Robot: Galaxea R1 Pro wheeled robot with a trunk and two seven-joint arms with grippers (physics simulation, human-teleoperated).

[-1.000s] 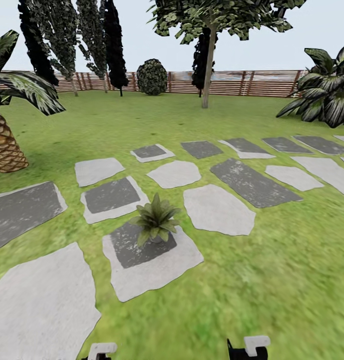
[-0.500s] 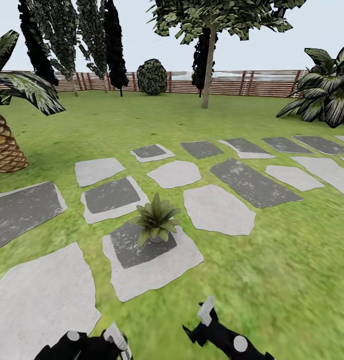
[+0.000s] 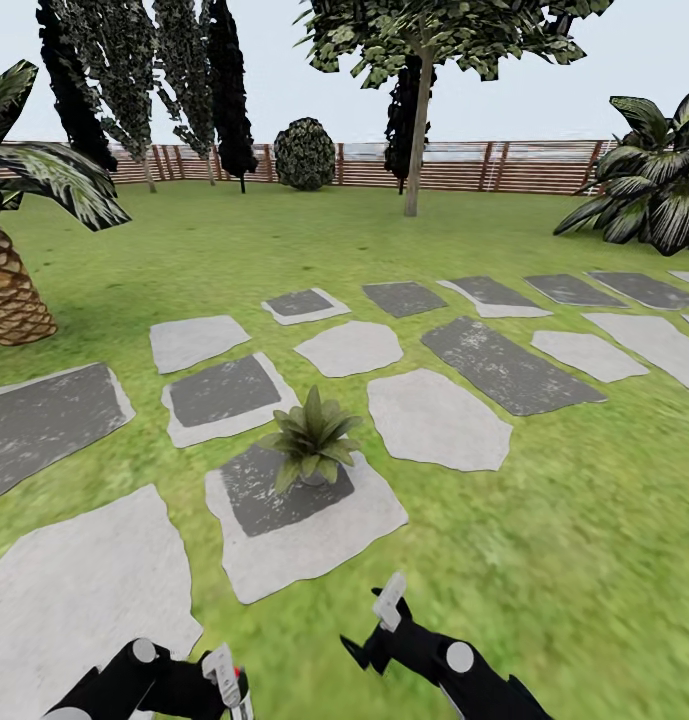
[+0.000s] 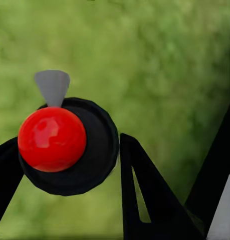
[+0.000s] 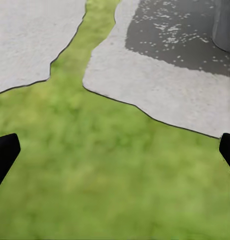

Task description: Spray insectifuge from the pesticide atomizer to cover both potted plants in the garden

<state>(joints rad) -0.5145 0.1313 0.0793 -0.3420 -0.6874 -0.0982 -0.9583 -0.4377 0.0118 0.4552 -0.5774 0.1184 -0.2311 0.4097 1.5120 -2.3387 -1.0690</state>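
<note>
- One pesticide atomizer [image 4: 64, 145] sits between the fingers of the left gripper [image 3: 224, 685] at the lower edge of the head view, low over the lawn [image 3: 544, 540]; in the left wrist view its round dark top carries a red spot, with a grey nozzle tip beside it.
- The left fingers [image 4: 145, 195] are closed around the atomizer, one dark finger on each side of its body.
- A single potted plant [image 3: 312, 440], a rosette of broad pointed leaves, stands on a grey stepping slab [image 3: 304, 540] ahead of both arms, well apart from the atomizer.
- The right gripper [image 3: 369, 635] hangs over the grass just right of the left one, with a white finger tilted up; in the right wrist view its dark fingers [image 5: 4, 152] stand wide apart and hold nothing, with grass and slab edges under them.
- More slabs [image 3: 439, 420] spread across the lawn.
- A scaly-trunked palm [image 3: 14, 280] stands at the left, a broad-leaved bush [image 3: 654, 185] at the right.
- A brown slatted fence [image 3: 464, 165] and trees [image 3: 419, 100] close the far side.
</note>
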